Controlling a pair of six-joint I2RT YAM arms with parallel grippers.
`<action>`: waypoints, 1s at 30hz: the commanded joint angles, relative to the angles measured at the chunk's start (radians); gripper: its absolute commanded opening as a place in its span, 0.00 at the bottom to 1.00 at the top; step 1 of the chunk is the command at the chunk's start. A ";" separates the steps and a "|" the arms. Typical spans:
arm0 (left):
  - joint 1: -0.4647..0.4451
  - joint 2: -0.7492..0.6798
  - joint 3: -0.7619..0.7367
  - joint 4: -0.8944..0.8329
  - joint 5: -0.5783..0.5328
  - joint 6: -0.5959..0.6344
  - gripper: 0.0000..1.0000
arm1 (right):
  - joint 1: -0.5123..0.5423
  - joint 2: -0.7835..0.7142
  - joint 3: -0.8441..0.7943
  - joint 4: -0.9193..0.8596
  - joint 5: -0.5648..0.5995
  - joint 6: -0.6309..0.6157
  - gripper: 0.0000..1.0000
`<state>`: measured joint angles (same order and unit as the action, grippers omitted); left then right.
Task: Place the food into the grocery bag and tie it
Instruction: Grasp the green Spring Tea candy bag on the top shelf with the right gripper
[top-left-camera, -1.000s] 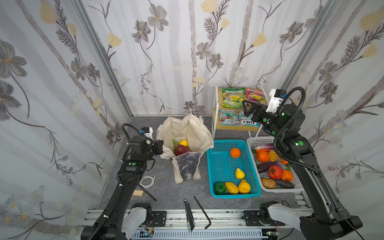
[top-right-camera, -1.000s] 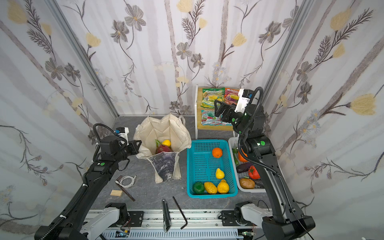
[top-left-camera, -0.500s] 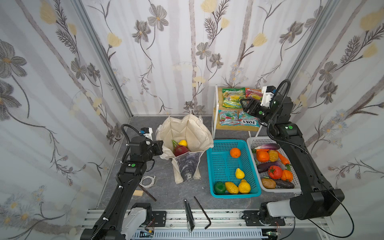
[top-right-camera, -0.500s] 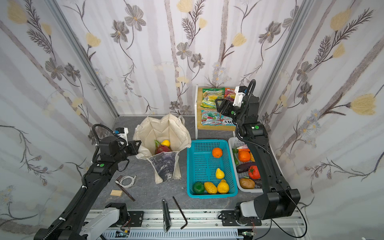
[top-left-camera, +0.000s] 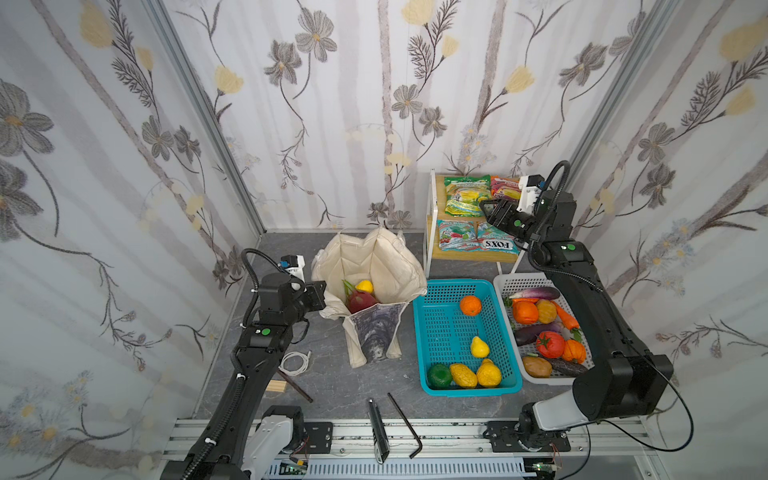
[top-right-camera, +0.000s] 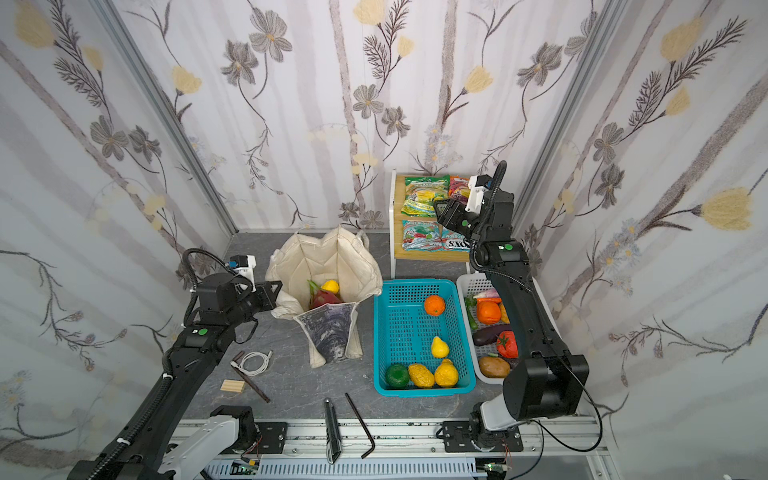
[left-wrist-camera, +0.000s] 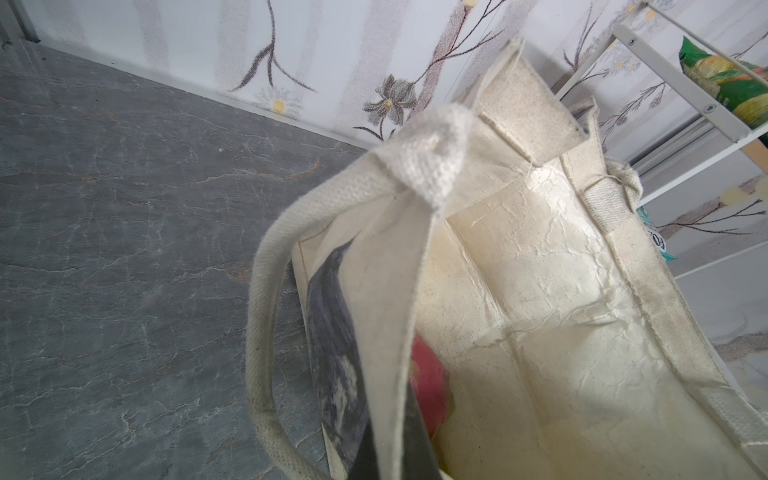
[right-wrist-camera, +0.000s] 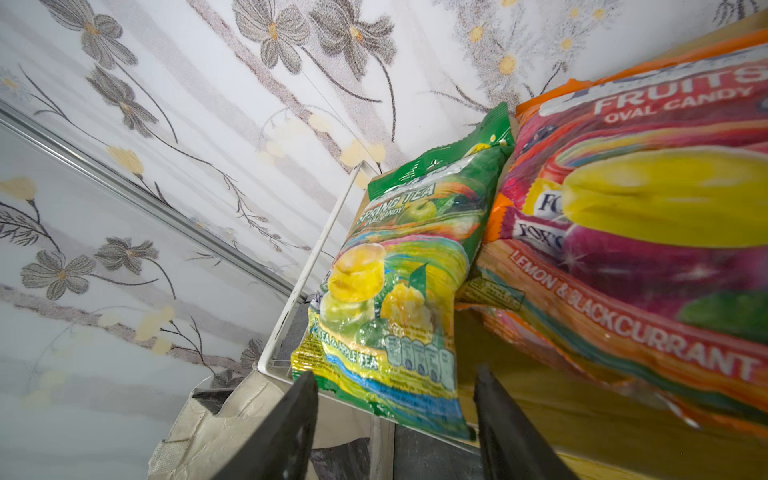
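Both top views are looking down from high above the front of the cell, well away from the cream canvas tote bag (top-left-camera: 374, 266) (top-right-camera: 328, 257). They are facing the flowered back wall and sharing nearly the whole scene, with only a slight sideways shift.

The left wrist view is sitting very close to the bag (left-wrist-camera: 519, 291) and looking across its rim into the inside, where the magenta dragon fruit (left-wrist-camera: 430, 382) is partly showing. Beyond the bag it is catching the white-framed wooden shelf (left-wrist-camera: 681, 81) and the green-yellow snack packet (left-wrist-camera: 727, 87).

The right wrist view is looking from close by at the same packet (right-wrist-camera: 395, 299) and the orange snack packet (right-wrist-camera: 644, 232) beside it, facing the wall. The bag's top (right-wrist-camera: 216, 419) is showing at its edge.

All four views are sharing the bag and the green-yellow packet.
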<state>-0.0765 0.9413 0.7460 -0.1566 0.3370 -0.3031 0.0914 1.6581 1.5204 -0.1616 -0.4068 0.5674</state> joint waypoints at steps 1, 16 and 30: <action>0.003 -0.004 -0.003 0.041 -0.003 0.004 0.00 | -0.001 0.023 0.010 0.055 -0.028 0.024 0.55; 0.001 0.003 -0.002 0.041 0.004 0.001 0.00 | 0.002 -0.002 -0.008 0.085 -0.033 0.040 0.12; 0.002 0.004 -0.003 0.041 0.001 0.001 0.00 | 0.029 -0.027 0.052 0.044 -0.041 0.011 0.00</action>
<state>-0.0765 0.9455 0.7456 -0.1566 0.3374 -0.3038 0.1097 1.6398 1.5433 -0.1402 -0.4389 0.6006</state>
